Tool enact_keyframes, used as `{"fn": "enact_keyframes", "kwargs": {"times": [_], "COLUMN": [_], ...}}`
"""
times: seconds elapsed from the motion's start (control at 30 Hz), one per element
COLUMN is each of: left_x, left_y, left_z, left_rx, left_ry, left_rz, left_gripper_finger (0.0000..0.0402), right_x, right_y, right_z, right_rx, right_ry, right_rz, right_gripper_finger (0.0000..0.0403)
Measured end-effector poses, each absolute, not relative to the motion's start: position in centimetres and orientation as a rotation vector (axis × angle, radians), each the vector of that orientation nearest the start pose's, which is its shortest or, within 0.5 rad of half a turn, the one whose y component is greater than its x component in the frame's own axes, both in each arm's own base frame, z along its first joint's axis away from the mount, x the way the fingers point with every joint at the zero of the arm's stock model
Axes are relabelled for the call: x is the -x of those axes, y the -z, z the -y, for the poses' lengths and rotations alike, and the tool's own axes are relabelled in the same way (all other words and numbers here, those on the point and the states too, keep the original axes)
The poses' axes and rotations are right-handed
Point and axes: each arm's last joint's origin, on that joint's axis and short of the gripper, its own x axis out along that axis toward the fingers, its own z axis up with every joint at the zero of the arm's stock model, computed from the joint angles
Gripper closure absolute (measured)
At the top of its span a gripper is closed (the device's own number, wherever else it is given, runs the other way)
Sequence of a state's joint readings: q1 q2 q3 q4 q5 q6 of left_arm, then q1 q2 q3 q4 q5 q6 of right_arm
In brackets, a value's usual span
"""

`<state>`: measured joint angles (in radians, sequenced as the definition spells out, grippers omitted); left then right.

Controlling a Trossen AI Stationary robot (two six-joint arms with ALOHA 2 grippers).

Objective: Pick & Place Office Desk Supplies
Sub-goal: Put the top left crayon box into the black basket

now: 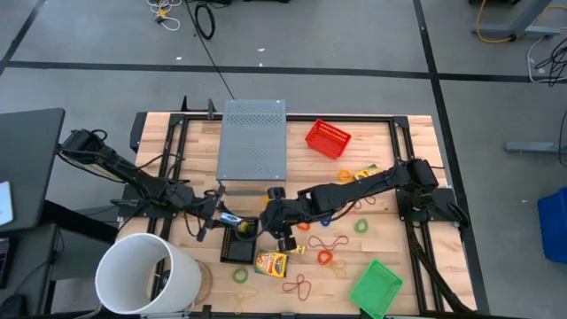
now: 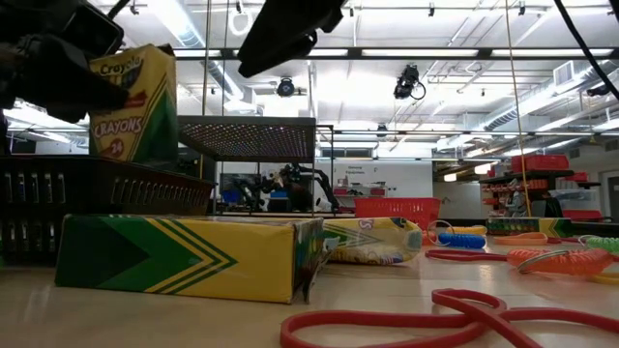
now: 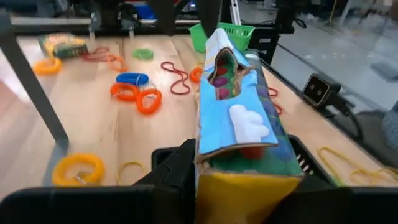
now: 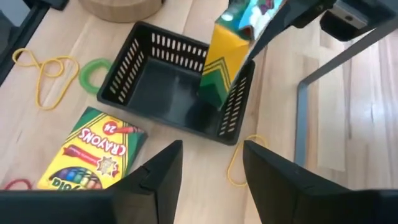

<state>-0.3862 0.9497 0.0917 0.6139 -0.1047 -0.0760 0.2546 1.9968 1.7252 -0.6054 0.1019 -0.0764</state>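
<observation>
A yellow-and-green crayon box (image 4: 225,59) stands nearly upright with its lower end inside the black basket (image 4: 144,87), near the basket's side wall. My left gripper (image 1: 220,216) comes in from the table's left and is shut on this box. My right gripper (image 4: 211,152) hovers open just right of the basket, above the table, with nothing between its fingers. A second crayon box (image 4: 93,152) lies flat on the table in front of the basket. Coloured rubber bands (image 3: 135,93) lie scattered over the wood. My left gripper pinches the crayon box's upper half (image 3: 239,186) between its two fingers, coming nearly level from the table's left. The box stands upright with its torn-open top flap (image 3: 221,59) up and its lower end (image 4: 214,93) down in the basket. The basket wall hides whether it rests on the floor.
A large white bucket (image 1: 146,275) stands at the near left. A grey perforated case (image 1: 252,137) sits at the far middle, a red basket (image 1: 328,137) beside it and a green basket (image 1: 376,285) at the near right. Another crayon box (image 1: 365,174) lies under my right arm.
</observation>
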Motion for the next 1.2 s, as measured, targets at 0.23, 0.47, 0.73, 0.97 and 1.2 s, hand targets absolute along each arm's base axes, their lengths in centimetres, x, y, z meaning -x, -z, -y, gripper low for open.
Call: {"fn": "enact_keyframes", "kwargs": {"times": [0.23, 0.47, 0.73, 0.97, 1.2], "left_x": [-15.5, -16.0, -16.7, -17.0, -17.2], "left_y": [-14.4, -13.7, -12.7, -11.7, -11.1], "left_z": [5.9, 6.0, 6.1, 6.2, 6.2], "left_rx": [0.035, 0.039, 0.043, 0.043, 0.025], "left_ry": [0.228, 0.203, 0.151, 0.118, 0.093], "left_rz": [-0.285, -0.309, -0.325, -0.361, -0.377], "left_gripper_finger": [0.0293, 0.0293, 0.0293, 0.0293, 0.0293], "right_x": [-42.5, -42.0, -41.8, -41.8, -41.8], "right_y": [-25.8, -25.5, -25.4, -25.4, -25.4], "right_z": [-11.0, -11.0, -11.2, -11.3, -11.4], "right_rx": [0.216, 0.183, 0.166, 0.168, 0.166], "right_ry": [-0.172, -0.148, -0.142, -0.144, -0.147], "right_rz": [-0.916, -0.975, -0.995, -0.995, -0.995], "right_gripper_finger": [0.0231, 0.0231, 0.0231, 0.0231, 0.0231]}}
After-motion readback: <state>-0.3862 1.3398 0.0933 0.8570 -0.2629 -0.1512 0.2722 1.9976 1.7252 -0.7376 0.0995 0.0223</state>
